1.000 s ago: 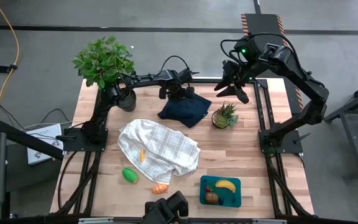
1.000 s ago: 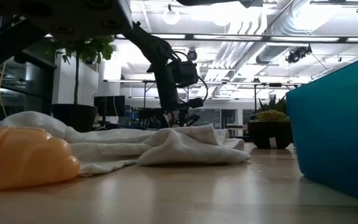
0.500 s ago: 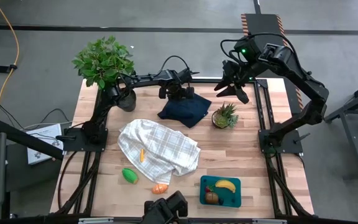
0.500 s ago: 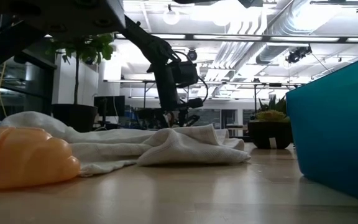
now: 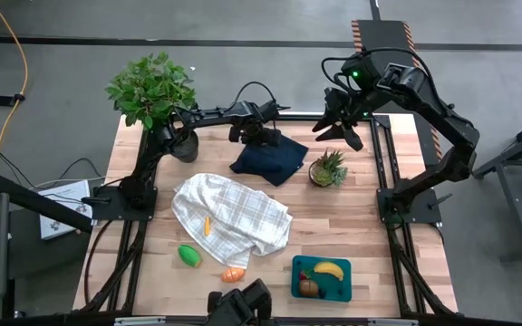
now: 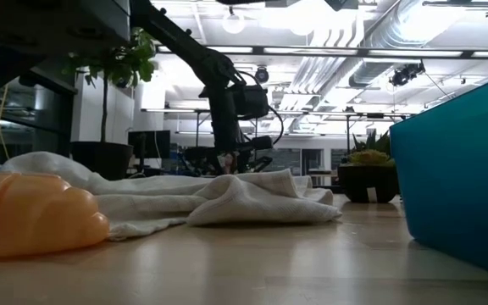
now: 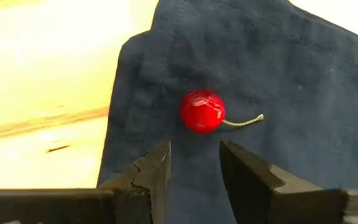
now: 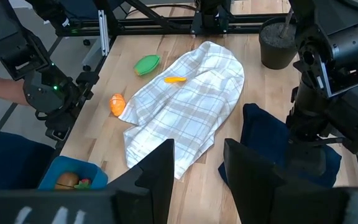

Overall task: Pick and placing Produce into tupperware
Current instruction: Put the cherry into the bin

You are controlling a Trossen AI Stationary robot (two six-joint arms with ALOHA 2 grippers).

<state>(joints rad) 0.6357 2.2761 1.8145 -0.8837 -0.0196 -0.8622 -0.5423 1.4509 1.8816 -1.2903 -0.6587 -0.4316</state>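
Now, from above, your left gripper [image 5: 259, 138] hangs over the navy cloth [image 5: 270, 158] at twelve o'clock on the table, while the blue tub [image 5: 322, 278] waits at five o'clock, banana [image 5: 329, 269] already inside. Your right gripper [image 5: 341, 127] idles at one o'clock, fingers apart, empty. At the left wrist, the fingers [image 7: 156, 171] stand apart, empty, with the cherry [image 7: 202, 111] just ahead. Ease forward, centre the round berry between them, and don't pinch the cloth.
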